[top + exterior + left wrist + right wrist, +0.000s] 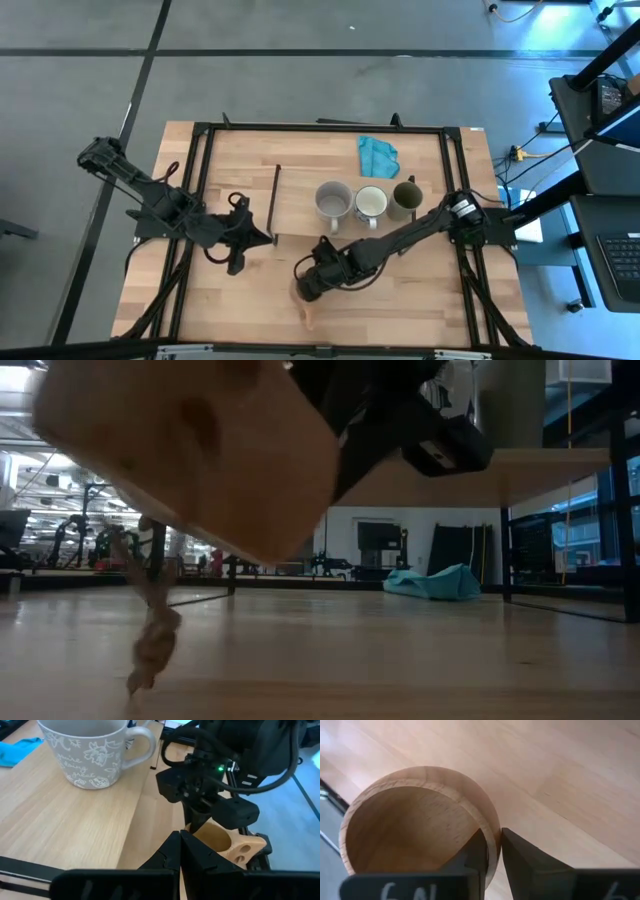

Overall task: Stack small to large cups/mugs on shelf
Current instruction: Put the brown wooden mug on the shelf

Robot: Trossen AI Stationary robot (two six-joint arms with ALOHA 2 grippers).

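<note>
We've got the right gripper [491, 851] pinching the wooden cup's [420, 820] rim up off the table, left gripper [180, 851] pressed together and idle, so next we carry it left toward the left gripper.

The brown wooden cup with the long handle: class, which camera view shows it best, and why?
The right wrist view: the brown wooden cup fills it, rim pinched by the right gripper. Left wrist view shows part; low view a blurred close-up; high view hides it under the arm.

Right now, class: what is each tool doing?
Left tool: closed, holding nothing.
Right tool: closed on the rim of the wooden cup.
</note>
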